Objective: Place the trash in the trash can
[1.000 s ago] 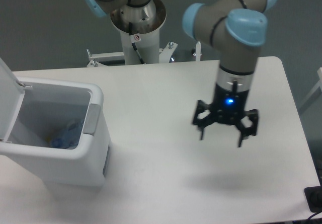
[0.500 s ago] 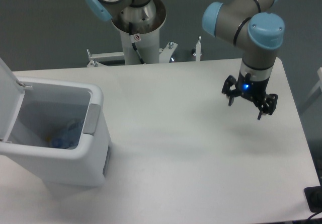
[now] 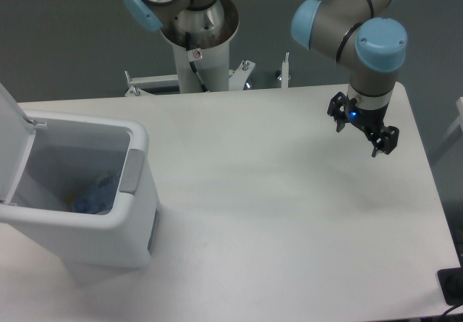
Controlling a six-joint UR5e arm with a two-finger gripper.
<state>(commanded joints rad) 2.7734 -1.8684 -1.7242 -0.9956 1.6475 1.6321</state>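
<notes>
The white trash can (image 3: pixel 137 213) stands at the table's left with its lid (image 3: pixel 11 137) swung up and open. Inside it lies the trash (image 3: pixel 96 192), a bluish clear plastic bottle, near the bottom; I cannot make out a separate packet. My gripper (image 3: pixel 359 136) hangs over the table's far right, well away from the can. Its fingers are spread open with nothing between them.
The arm's white pedestal (image 3: pixel 195 40) stands behind the table's back edge. A black object (image 3: pixel 452 286) sits at the table's near right corner. The white table (image 3: pixel 275 213) ends just right of my gripper.
My gripper has moved from the table's middle right down and away toward the far right edge, staying open and empty. The can and its contents have not moved.
</notes>
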